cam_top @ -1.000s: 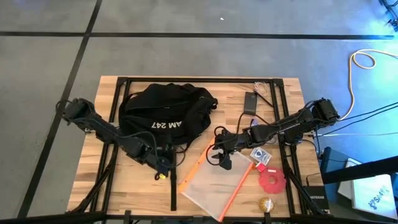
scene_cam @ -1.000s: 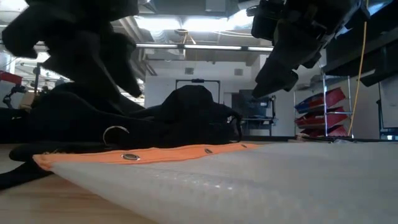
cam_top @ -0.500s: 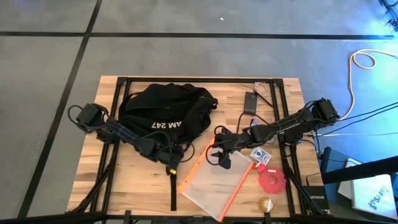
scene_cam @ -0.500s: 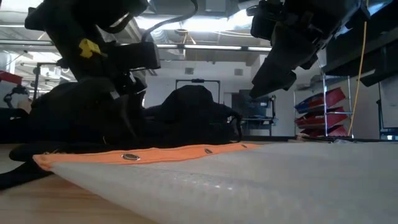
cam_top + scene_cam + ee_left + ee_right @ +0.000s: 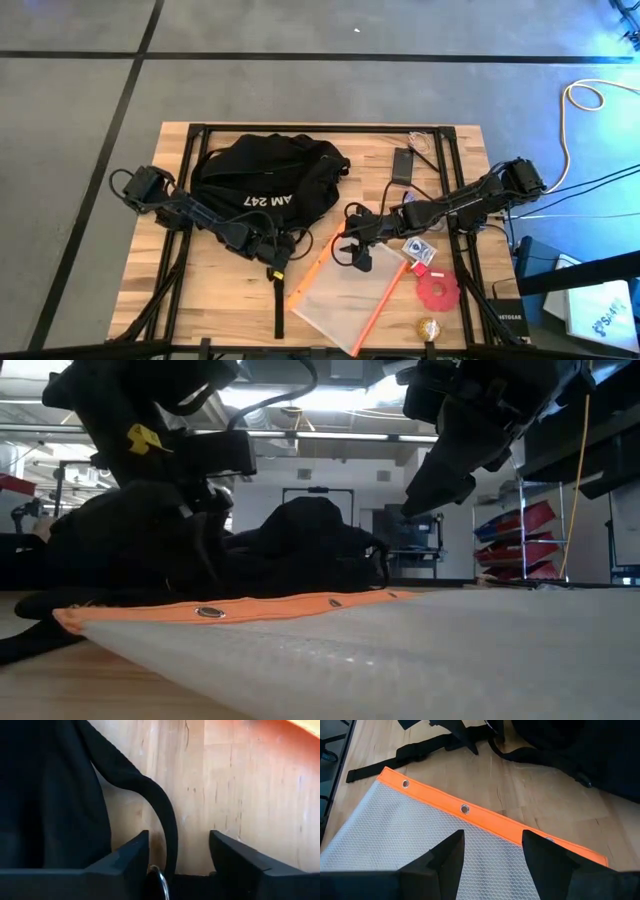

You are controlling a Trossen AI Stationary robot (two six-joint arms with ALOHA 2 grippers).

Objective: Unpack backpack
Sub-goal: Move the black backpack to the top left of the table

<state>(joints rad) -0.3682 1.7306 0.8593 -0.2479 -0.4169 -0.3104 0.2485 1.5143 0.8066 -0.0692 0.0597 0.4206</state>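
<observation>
The black backpack [image 5: 265,185], with white lettering on it, lies on the table's far left half. Its straps trail toward the near edge. My left gripper [image 5: 273,260] is low at the backpack's near edge. It is open, with a black strap [image 5: 162,827] and its metal ring [image 5: 159,879] in the gap between the fingers. My right gripper [image 5: 350,246] hangs open above the far corner of a clear mesh pouch with an orange border [image 5: 350,295], and nothing is between its fingers [image 5: 445,855]. My left gripper slants down from the table's left side, one finger on each side of the backpack's strap [image 5: 169,845]. The strap runs close along the inner side of one finger [image 5: 136,855]. I cannot tell whether it touches.
A small flat black phone [image 5: 403,163] lies at the far right. A card box [image 5: 420,250], a red disc [image 5: 437,290] and a gold ball [image 5: 427,326] lie at the right, near the pouch. A loose strap [image 5: 279,305] reaches toward the near edge.
My left gripper has come down and moved toward the table's right, along the backpack's near edge, until it stood over the strap. It is now closing there. My right gripper, the backpack and the pouch have stayed in place.
</observation>
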